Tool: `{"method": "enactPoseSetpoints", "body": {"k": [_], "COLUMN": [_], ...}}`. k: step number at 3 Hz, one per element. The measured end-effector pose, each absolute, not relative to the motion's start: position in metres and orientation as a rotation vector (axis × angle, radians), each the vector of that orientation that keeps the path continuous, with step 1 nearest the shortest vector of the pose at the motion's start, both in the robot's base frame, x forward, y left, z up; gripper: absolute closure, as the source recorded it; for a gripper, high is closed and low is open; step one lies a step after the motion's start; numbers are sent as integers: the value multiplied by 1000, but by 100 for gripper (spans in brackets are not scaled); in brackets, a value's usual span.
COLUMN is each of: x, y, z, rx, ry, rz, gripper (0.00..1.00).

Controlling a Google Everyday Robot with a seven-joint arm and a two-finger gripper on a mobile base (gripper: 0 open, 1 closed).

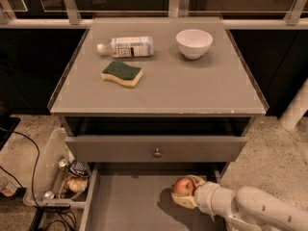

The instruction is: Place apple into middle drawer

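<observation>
Gripper (185, 191) holds the apple (183, 185) over the middle drawer (127, 202).

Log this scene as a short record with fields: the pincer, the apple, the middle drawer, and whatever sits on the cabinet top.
pincer: low at the right, reaching in over the open drawer, closed on the apple
apple: held in the pincer, within the drawer's outline, near its right wall
middle drawer: pulled out, grey floor showing, apple's shadow on it
cabinet top: bottle lying on its side at back left, sponge in front of it, white bowl upright at back right
</observation>
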State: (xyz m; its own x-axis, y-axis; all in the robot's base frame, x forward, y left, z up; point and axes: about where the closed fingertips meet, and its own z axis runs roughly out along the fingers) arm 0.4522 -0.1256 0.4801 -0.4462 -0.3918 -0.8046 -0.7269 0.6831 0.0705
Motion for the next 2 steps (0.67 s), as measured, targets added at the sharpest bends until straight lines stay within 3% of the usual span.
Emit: {"method": "enactPoseSetpoints", "body": {"k": [2], "x": [452], "y": [-122], "z": [476], "rx": [-869], "ry": [2086], "rz": [513], "gripper": [100]}}
